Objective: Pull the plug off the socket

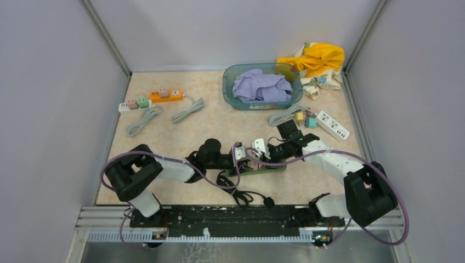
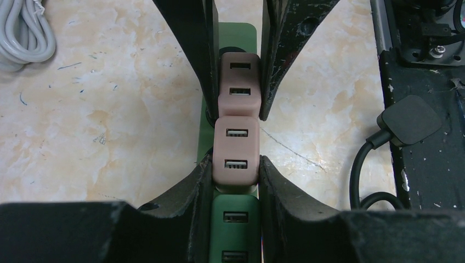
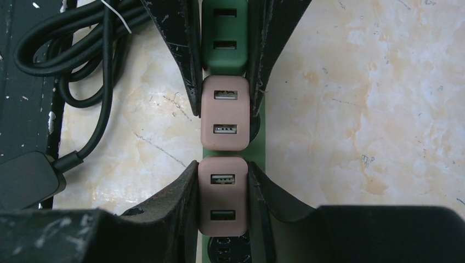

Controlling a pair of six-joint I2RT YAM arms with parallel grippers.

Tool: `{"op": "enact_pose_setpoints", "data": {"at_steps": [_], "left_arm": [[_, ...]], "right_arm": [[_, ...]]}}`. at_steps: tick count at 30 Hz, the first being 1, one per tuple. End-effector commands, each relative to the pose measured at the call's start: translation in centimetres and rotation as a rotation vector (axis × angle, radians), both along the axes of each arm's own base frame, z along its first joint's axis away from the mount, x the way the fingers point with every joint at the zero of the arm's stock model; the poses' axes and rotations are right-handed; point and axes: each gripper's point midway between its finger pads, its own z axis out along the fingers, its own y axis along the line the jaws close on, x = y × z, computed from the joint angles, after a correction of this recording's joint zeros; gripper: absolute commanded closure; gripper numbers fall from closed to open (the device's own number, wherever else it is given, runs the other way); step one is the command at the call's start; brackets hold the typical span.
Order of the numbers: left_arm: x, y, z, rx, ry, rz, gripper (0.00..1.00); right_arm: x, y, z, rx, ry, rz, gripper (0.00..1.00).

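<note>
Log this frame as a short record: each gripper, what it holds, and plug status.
left gripper: shut on middle pink adapter
right gripper: shut on end pink adapter
green adapter: beside middle pink adapter, on the side away from the end one
green power strip: all three adapters look seated in it

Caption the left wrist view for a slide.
Left claw shut on the middle pink plug, right claw shut on the end pink plug, both on the green strip.
</note>
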Motion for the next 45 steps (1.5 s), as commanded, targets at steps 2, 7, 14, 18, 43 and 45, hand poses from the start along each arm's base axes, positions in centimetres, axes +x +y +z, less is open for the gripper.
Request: {"op": "enact_pose_setpoints", "data": {"at_steps": [2, 7, 14, 18, 43, 45], "left_arm": [[-1.7, 2.6, -5.4, 0.177, 0.138, 0.009, 1.0], [-1.8, 2.6, -5.4, 0.178, 0.135, 0.006, 1.0], [-1.6, 2.4, -5.3, 0.177, 0.135, 0.005, 1.0], [-1.6, 2.4, -5.5, 0.179, 0.142, 0.007, 1.0], [-1.6, 2.5, -5.7, 0.192, 0.152, 0.011, 1.0], [-1.6, 2.6, -5.8, 0.194, 0.153, 0.011, 1.0]], "right_arm": [[1.5, 3.4, 5.6, 0.221, -0.104, 0.062, 1.0], [1.0, 2.1, 5.7, 0.212, -0.125, 0.093, 1.0], [-1.1, 3.3, 5.1, 0.224, -0.074, 0.186, 1.0], [-0.6, 4.4, 5.7, 0.25, -0.059, 0.136, 1.0], [-0.8, 4.1, 5.4, 0.231, -0.089, 0.172, 1.0], [-0.3, 4.2, 5.5, 0.226, -0.086, 0.145, 1.0]]}}
